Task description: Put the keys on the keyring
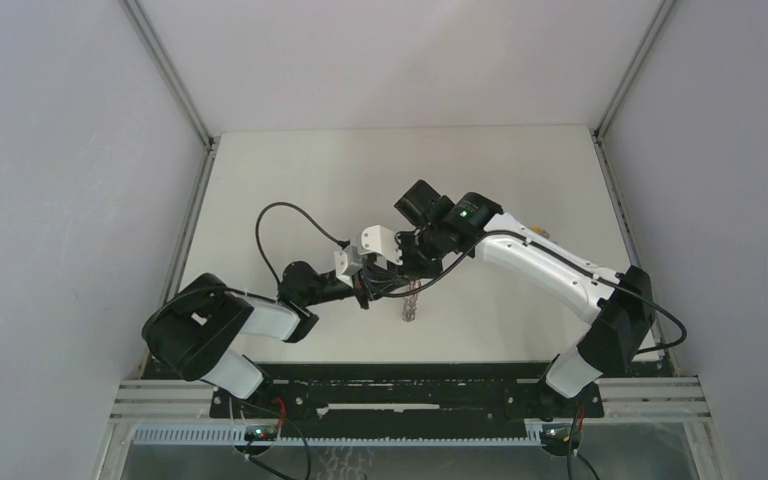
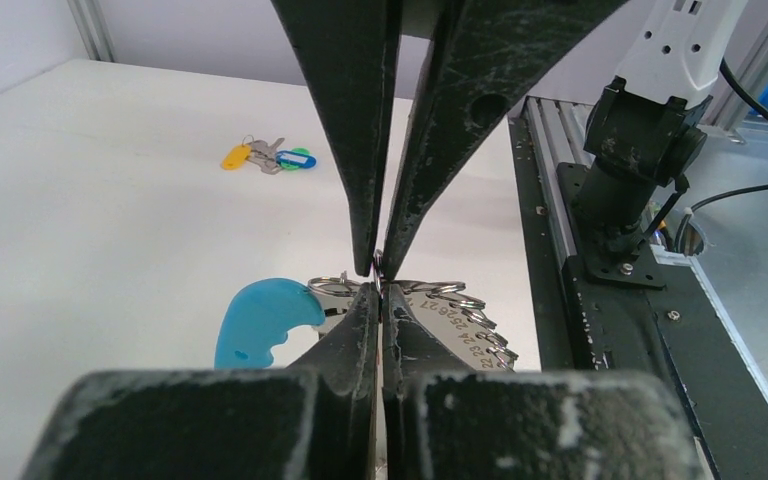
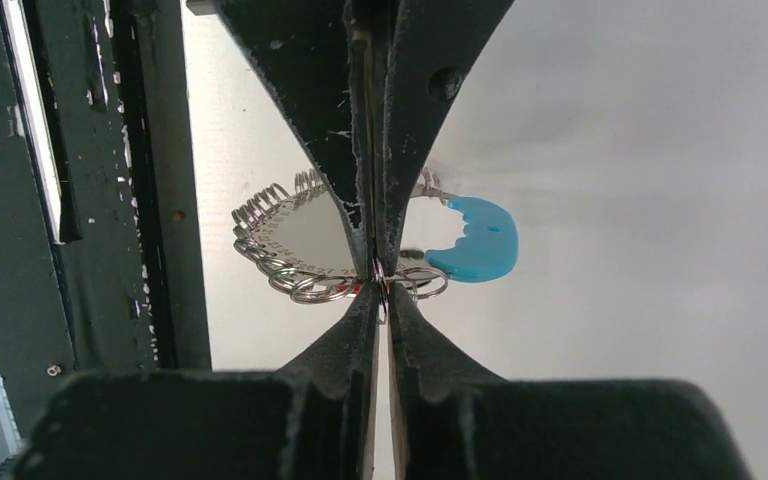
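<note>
Small numerals, barely legible, on keyring (image 2: 452,318)

Soft, even overhead light is filling all three views, the white desk (image 1: 290,180) is showing only faint shadows and is washing out pale in the right wrist view, while the near base of the left hand (image 2: 379,285) and of the right hand (image 3: 380,285) is blurring out of focus.

Setting: robotics lab test cell. A flat white matte table (image 1: 290,170) is enclosed on three sides by plain pale grey panels (image 1: 60,150) with slim metal corner posts (image 1: 167,75). Along the table's near edge run a slotted aluminium rail (image 1: 160,400), a black mounting plate (image 1: 410,383) and loose black cables (image 1: 259,228).
</note>
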Motion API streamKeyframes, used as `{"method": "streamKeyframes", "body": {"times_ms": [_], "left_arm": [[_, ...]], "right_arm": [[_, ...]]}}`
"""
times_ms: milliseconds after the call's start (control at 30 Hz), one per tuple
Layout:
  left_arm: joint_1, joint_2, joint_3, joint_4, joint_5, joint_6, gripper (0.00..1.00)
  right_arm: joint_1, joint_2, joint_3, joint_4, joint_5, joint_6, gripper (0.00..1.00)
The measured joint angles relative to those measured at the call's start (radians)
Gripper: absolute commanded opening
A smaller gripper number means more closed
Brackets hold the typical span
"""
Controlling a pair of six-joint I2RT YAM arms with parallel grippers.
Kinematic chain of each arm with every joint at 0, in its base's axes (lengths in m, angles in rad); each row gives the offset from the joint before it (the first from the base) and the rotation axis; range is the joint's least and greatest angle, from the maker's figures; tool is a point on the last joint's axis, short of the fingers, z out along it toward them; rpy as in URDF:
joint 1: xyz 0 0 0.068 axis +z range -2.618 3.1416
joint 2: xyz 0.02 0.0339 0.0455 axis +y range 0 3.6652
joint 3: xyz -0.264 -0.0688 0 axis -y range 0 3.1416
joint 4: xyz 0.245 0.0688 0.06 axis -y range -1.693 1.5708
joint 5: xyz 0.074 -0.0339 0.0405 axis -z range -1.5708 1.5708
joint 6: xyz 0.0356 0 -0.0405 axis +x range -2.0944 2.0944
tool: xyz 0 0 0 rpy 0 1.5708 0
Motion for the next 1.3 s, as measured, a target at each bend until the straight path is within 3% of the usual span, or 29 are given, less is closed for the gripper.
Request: {"method": "streamKeyframes", "body": {"times_ms": [167, 433, 567, 933, 1300], "left_arm": [[-0.002, 0.0, 0.0, -0.001, -0.003, 0.0, 0.0], [-0.004, 0.0, 0.0, -0.001, -0.007, 0.0, 0.0], [-0.004, -0.002, 0.0, -0.001, -0.007, 0.0, 0.0], [-0.004, -0.008, 0.0, -0.002, -0.007, -0.003, 0.0], [-0.003, -0.014, 0.0, -0.012, -0.006, -0.006, 0.0]], "right_arm": [[-0.035, -0.077, -0.094, 0.063, -0.045, -0.008, 0.19], [-0.18, -0.255, -0.302, 0.22, -0.257, -0.047, 0.2], [-0.233, -0.268, -0.388, 0.311, -0.345, -0.056, 0.2], [-0.249, -0.241, -0.426, 0.465, -0.5, -0.066, 0.2], [-0.262, -0.203, -0.426, 0.484, -0.564, -0.067, 0.14]]}}
